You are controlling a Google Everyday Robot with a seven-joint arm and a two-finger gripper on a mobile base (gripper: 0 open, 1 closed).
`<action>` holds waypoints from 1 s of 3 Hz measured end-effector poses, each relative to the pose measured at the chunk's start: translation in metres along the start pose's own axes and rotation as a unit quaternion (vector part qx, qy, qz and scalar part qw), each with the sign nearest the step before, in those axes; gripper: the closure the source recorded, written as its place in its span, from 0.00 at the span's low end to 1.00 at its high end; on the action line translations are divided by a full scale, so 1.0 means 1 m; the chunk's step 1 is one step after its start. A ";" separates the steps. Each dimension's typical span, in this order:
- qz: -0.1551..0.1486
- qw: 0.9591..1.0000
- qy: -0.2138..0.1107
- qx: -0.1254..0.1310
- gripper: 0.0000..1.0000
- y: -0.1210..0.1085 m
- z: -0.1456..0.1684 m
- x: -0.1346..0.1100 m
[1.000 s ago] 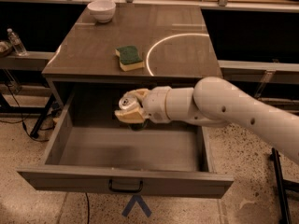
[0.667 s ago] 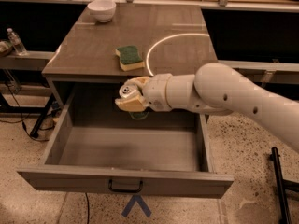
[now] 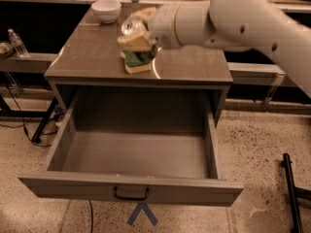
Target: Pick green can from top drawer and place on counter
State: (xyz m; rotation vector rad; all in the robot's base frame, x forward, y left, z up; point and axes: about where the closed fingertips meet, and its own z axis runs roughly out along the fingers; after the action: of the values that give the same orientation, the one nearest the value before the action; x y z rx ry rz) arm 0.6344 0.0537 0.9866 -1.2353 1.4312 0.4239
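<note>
**A:** where's the pincer (image 3: pixel 134 36) rn?

**B:** up over the surface (image 3: pixel 194 64), just above the sponge (image 3: pixel 138 62), clamped on the green can (image 3: pixel 130 26). Can's tipped, long axis leaning, silver top facing the cam & a bit left.

**A:** vs a sec ago?

**B:** it was low at the back of the top drawer (image 3: pixel 131 192), now lifted out. Drawer's open. Can body's mostly hidden tbh, only the shiny lid and the green lower end show. Bowl (image 3: pixel 107 9) sits back left.

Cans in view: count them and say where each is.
1. The green can is held in the gripper, above the counter and just over the sponge. No can shows in the open top drawer; the arm may hide others.
</note>
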 end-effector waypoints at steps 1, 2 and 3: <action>-0.003 1.000 -0.020 0.017 1.00 -0.014 -0.009 -0.022; 0.006 0.999 -0.027 0.034 1.00 -0.029 -0.004 -0.009; 0.024 0.997 -0.035 0.071 1.00 -0.071 -0.005 0.015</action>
State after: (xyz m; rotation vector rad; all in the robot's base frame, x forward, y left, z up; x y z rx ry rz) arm 0.6949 0.0156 1.0016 -1.0640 1.4083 0.3875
